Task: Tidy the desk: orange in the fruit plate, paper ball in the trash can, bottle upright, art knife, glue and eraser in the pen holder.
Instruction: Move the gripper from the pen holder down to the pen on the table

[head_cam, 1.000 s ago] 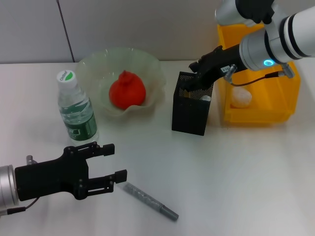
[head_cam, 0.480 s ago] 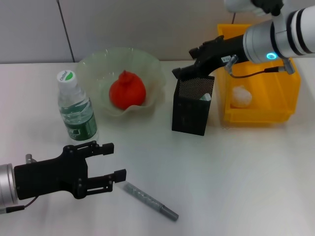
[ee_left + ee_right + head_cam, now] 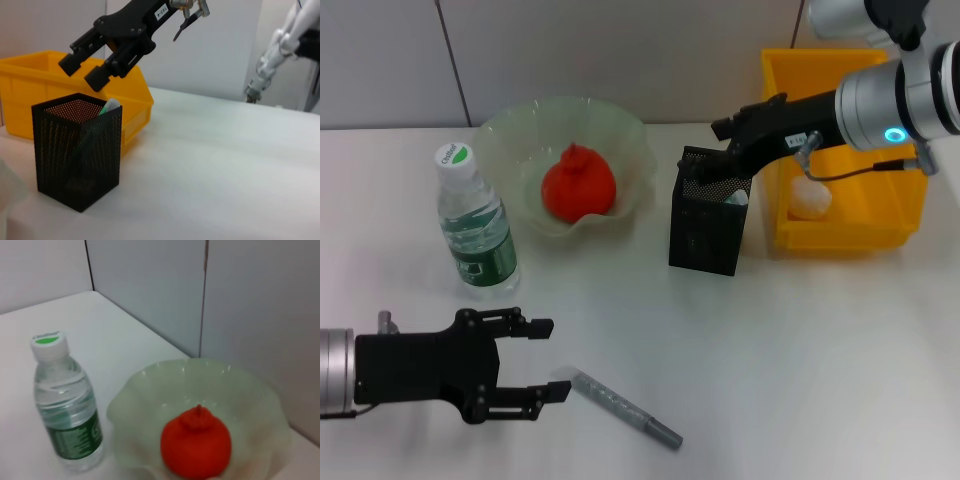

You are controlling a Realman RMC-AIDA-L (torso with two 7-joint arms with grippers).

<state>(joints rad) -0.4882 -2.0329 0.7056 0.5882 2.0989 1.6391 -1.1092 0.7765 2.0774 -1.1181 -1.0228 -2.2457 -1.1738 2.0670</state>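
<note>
Both grippers are matte black with blocky fingers. The left gripper (image 3: 535,358) sits on a silver wrist. The right gripper (image 3: 712,160) carries a white label, a thin dark cable and a glowing cyan ring on its white-and-grey arm.

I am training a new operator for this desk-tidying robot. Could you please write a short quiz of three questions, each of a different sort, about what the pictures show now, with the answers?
1. True or false: the orange lies in the fruit plate.
2. Which thing lies on the table close to the left gripper?
A. the bottle
B. the knife
C. the paper ball
3. Fill in: the right gripper is over the black ____.

Key
1. True.
2. B. The bottle stands upright farther back, and the paper ball is in the yellow bin.
3. Pen holder; a green-tinted item already leans inside it.
</note>
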